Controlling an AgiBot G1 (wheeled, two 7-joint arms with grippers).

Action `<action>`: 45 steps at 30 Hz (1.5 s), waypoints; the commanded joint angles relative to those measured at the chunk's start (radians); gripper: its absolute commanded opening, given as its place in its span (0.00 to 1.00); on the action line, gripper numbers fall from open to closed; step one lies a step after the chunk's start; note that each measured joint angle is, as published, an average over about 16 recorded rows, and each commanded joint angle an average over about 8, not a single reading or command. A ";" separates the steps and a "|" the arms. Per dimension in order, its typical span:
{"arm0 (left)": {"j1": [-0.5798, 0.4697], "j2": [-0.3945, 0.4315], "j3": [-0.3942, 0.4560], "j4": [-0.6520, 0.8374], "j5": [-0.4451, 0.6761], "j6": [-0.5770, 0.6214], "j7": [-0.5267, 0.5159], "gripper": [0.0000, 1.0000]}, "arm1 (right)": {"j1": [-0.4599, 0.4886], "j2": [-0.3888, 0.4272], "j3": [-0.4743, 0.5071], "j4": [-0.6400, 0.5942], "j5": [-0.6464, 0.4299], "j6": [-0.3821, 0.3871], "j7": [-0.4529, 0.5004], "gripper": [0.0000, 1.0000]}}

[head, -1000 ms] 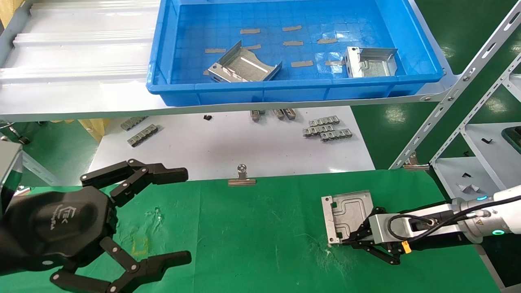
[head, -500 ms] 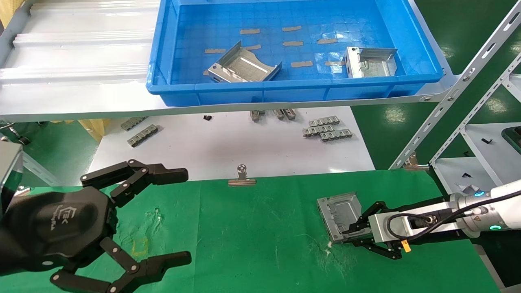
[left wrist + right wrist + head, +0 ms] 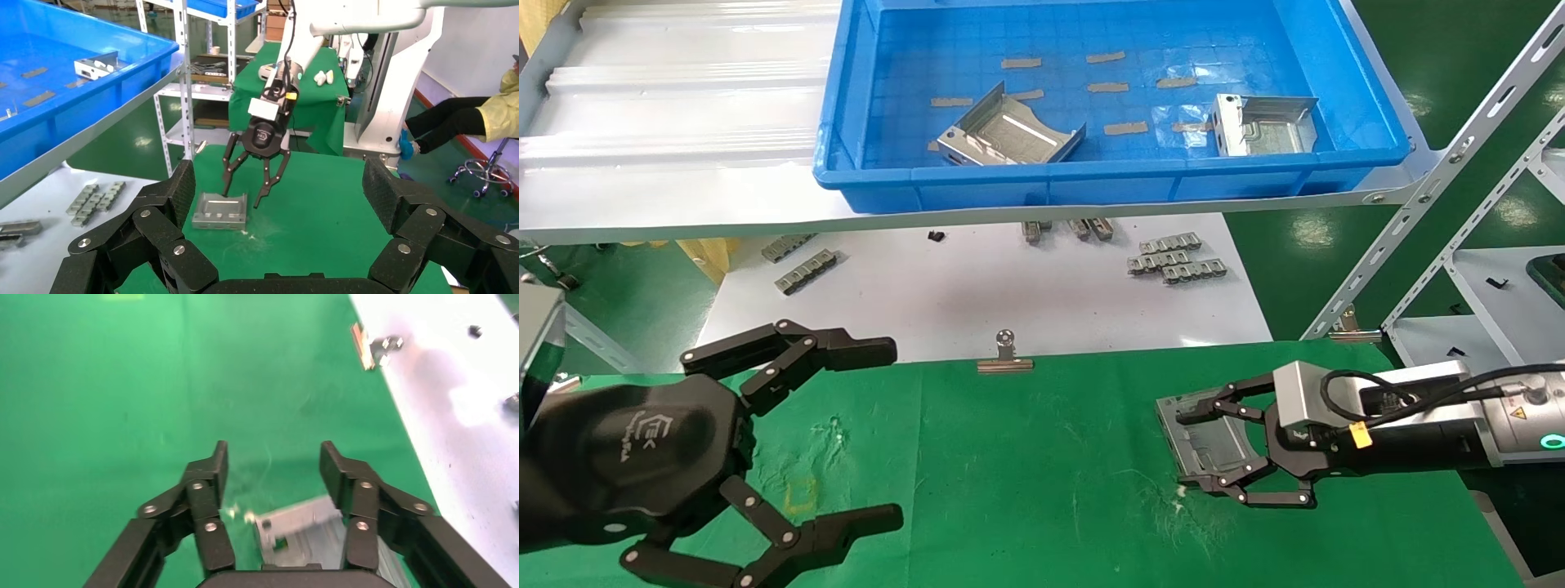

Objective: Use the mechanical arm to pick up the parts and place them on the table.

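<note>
One silver part lies on the green table, walls up. My right gripper is open just above it, one finger over its far wall, the other past its near edge. The left wrist view shows the same: the right gripper open over the part. In the right wrist view the part lies below the open gripper. Two more parts lie in the blue bin. My left gripper is open and empty at the near left.
A white board behind the table holds several small grey strips. A binder clip sits on the cloth's far edge. The bin stands on a metal shelf. A slotted rack stands at the right.
My right gripper lowered the tilted part onto the cloth, opened and let it go, and its wrist rose and rolled. The left arm has not moved.
</note>
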 commanded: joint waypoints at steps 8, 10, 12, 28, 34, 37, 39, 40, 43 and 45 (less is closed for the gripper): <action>0.000 0.000 0.000 0.000 0.000 0.000 0.000 1.00 | -0.013 0.011 0.014 0.013 0.031 -0.006 0.024 1.00; 0.000 0.000 0.000 0.000 0.000 0.000 0.000 1.00 | -0.014 0.010 0.016 0.015 0.027 -0.004 0.025 1.00; 0.000 0.000 0.000 0.000 0.000 0.000 0.000 1.00 | -0.017 0.012 0.021 0.022 0.026 -0.003 0.029 1.00; 0.000 0.000 0.000 0.000 0.000 0.000 0.000 1.00 | -0.163 0.083 0.246 0.282 0.059 0.021 0.216 1.00; 0.000 0.000 0.000 0.000 0.000 0.000 0.000 1.00 | -0.227 0.113 0.343 0.394 0.073 0.032 0.298 1.00; 0.000 0.000 0.000 0.000 0.000 0.000 0.000 1.00 | -0.258 0.128 0.391 0.450 0.080 0.037 0.338 1.00; 0.000 0.000 0.000 0.000 0.000 0.000 0.000 1.00 | -0.279 0.139 0.423 0.487 0.085 0.040 0.365 1.00; 0.000 0.000 0.000 0.000 0.000 0.000 0.000 1.00 | -0.290 0.144 0.439 0.505 0.088 0.042 0.379 1.00; 0.000 0.000 0.000 0.000 0.000 0.000 0.000 1.00 | -0.321 0.159 0.488 0.561 0.095 0.047 0.419 1.00; 0.000 0.000 0.000 0.000 0.000 0.000 0.000 1.00 | -0.342 0.169 0.520 0.598 0.100 0.051 0.446 1.00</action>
